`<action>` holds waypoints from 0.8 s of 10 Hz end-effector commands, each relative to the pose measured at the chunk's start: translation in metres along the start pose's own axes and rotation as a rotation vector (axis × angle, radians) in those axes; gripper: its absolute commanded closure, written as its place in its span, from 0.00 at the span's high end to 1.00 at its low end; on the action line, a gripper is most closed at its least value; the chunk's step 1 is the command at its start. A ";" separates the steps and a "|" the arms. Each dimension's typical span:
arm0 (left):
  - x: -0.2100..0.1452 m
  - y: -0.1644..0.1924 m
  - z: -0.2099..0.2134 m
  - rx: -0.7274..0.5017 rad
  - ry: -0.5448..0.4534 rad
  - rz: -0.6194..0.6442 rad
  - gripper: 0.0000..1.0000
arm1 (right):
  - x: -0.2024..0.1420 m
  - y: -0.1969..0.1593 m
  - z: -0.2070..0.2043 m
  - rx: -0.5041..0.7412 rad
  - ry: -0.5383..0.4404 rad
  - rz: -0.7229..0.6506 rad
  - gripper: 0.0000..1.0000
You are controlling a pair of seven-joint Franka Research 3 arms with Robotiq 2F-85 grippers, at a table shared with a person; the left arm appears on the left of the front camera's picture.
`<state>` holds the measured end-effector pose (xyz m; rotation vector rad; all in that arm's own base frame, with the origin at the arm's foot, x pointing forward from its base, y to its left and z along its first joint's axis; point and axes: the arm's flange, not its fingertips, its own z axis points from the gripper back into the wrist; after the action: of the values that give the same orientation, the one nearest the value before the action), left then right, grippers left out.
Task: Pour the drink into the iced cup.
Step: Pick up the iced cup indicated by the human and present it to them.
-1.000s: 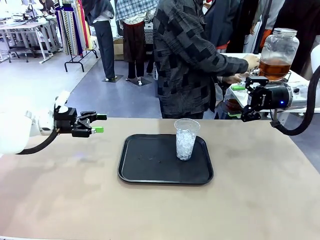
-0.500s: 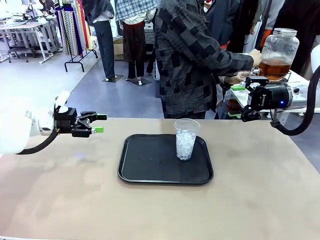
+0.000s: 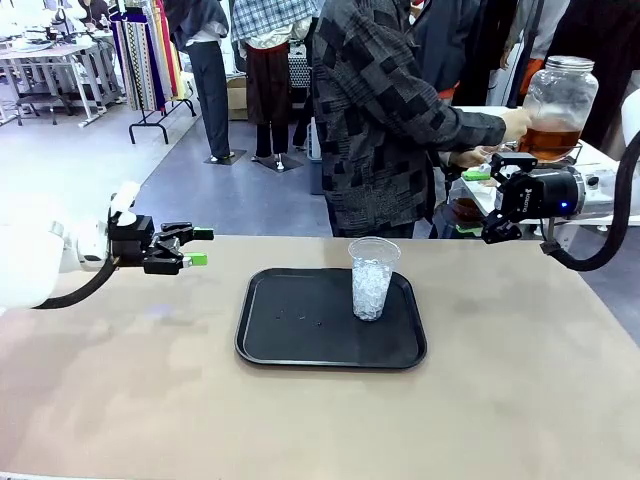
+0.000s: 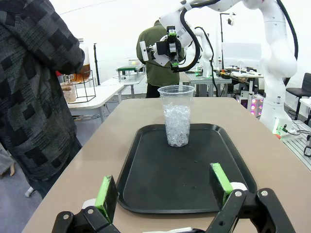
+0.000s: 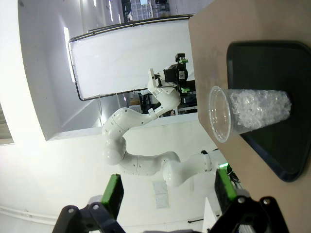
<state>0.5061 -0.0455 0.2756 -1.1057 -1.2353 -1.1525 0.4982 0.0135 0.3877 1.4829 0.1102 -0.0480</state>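
The iced cup [image 3: 371, 279], clear plastic and part full of crushed ice, stands upright on the right half of a black tray [image 3: 300, 330]. The drink [image 3: 549, 137] is amber liquid in a big lidded glass jar [image 3: 558, 92] on a side table at the far right, with a person's hand [image 3: 515, 122] against it. My left gripper [image 3: 200, 247] hovers open left of the tray, pointing at it. My right gripper [image 3: 478, 201] hangs open above the right part of the table, below the jar. The left wrist view has the cup [image 4: 177, 116] straight ahead between open fingers [image 4: 107, 191]. Sideways in the right wrist view lies the cup [image 5: 248, 114].
A person in a dark patterned jacket [image 3: 385, 110] stands at the far edge behind the tray, reaching right toward the jar. The side table [image 3: 600, 160] carries a wire stand and small items. The tan tabletop [image 3: 150, 400] is bare around the tray.
The person has barely moved and kept a hand at the jar. Both arms, the cup and the tray have stayed still.
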 end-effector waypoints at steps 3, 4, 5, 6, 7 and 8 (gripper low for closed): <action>0.002 0.000 0.000 0.003 -0.004 -0.002 1.00 | 0.000 0.002 0.000 0.002 -0.001 0.008 1.00; 0.002 0.000 0.000 0.003 -0.004 -0.002 1.00 | 0.000 0.002 0.000 0.002 -0.001 0.008 1.00; 0.002 0.000 0.000 0.003 -0.004 -0.002 1.00 | 0.000 0.002 0.000 0.002 -0.001 0.008 1.00; 0.002 0.000 0.000 0.003 -0.004 -0.002 1.00 | 0.000 0.002 0.000 0.002 -0.001 0.008 1.00; 0.002 0.000 0.000 0.003 -0.004 -0.002 1.00 | 0.000 0.002 0.000 0.002 -0.001 0.008 1.00; 0.002 0.000 0.000 0.003 -0.004 -0.002 1.00 | 0.000 0.002 0.000 0.002 -0.001 0.008 1.00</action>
<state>0.5061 -0.0455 0.2756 -1.1057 -1.2353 -1.1525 0.4982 0.0135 0.3877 1.4829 0.1102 -0.0480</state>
